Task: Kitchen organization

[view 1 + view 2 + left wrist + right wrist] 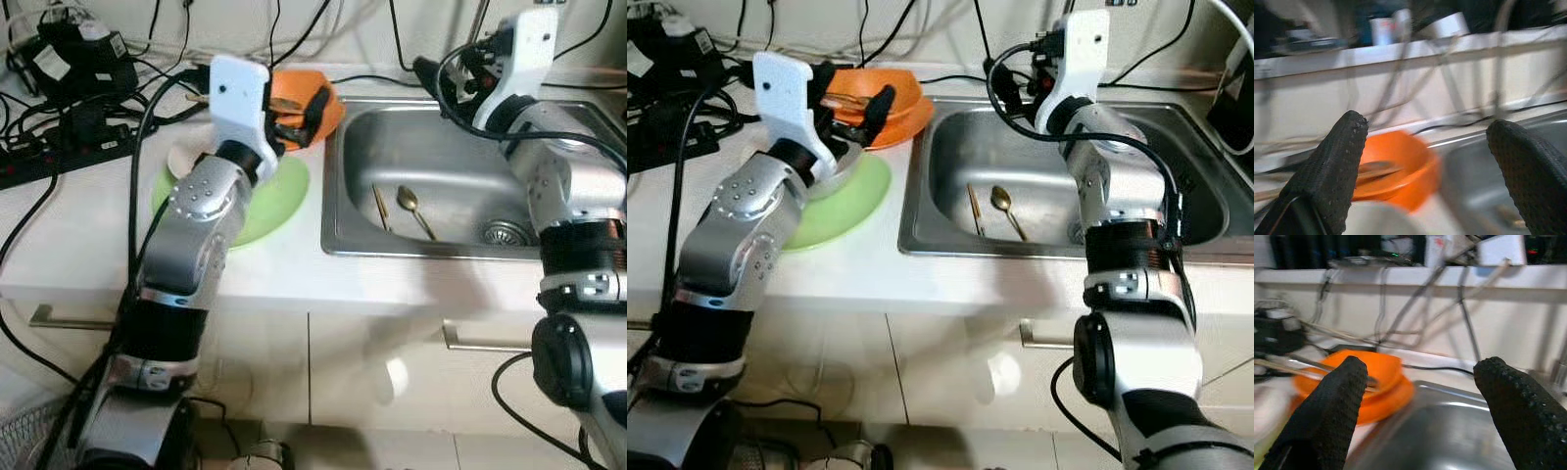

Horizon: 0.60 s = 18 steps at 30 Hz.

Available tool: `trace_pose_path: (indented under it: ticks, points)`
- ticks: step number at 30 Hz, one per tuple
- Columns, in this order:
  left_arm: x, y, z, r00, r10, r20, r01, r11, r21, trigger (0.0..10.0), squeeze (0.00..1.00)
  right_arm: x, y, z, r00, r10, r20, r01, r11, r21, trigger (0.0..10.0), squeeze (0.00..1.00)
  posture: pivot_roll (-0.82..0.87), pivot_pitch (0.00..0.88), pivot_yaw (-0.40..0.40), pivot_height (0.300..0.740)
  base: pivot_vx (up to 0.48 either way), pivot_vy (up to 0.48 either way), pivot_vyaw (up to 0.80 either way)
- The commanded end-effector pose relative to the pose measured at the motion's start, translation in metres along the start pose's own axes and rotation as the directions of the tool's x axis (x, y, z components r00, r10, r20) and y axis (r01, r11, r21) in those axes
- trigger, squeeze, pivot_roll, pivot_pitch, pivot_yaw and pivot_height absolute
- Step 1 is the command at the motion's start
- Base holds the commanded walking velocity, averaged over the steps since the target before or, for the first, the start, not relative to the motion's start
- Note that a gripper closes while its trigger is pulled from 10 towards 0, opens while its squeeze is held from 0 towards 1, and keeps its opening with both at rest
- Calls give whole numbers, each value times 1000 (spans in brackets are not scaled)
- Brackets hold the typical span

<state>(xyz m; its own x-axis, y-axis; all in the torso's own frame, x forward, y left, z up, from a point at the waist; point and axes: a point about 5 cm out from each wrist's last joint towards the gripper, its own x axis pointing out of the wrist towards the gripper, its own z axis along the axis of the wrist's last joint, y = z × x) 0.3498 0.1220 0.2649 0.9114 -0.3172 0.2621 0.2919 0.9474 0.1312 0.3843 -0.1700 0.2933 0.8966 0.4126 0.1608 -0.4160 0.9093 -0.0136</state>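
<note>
**Sink right, dishes left**

I see the sink (446, 191) set into the table (69, 250) on my right, a spoon (414, 210) lying in it. Left of it sits a plate (269, 211), a bowl (884, 103) behind, cables (73, 127) farther left.

Blurred orange bowl (1396, 169) (contents indistinct); green plate (269, 211) half-hidden

You have a white counter (88, 245) running across the scene, with a stainless sink (364, 235) set into it on the right. On the counter, just left of the sink's rim, lies a pale green plate (860, 201), and behind it, by the sink's back corner, sit the orange dishes (906, 110), stacked. Toward the counter's left end you see black power strips and adapters (73, 69) with cables trailing along the wall. Inside the sink lie a spoon (411, 208) and chopsticks (379, 208).
</note>
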Motion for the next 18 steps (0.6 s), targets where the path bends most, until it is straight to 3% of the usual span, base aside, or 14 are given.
trace_pose_path:
  ticks: [1, 5, 7, 18]
  points:
    - [2, 10, 7, 999, 48, 18, -49, 998, 28, 10000, 0, -3, 8, 3, 999, 45, -13, -45, 999, 12, 10000, 0, 71, 33, 54, 740, 0, 0, 0]
    - [1, 22, 2, 992, 122, -17, -120, 990, 72, 10000, 0, -9, 12, 2, 996, 79, -42, -79, 997, 17, 10000, 0, 69, 34, 57, 740, 0, 0, 0]
    - [-1, 37, -7, 974, 215, -69, -209, 974, 83, 10000, 0, -16, 20, 0, 982, 154, -111, -153, 988, 14, 10000, 0, 67, 42, 59, 740, 0, 0, 0]
    - [-6, 63, -22, 930, 323, -178, -309, 946, 101, 10000, 0, -23, 22, -1, 956, 204, -213, -208, 978, 2, 10000, 0, 65, 38, 72, 740, 0, 0, 0]
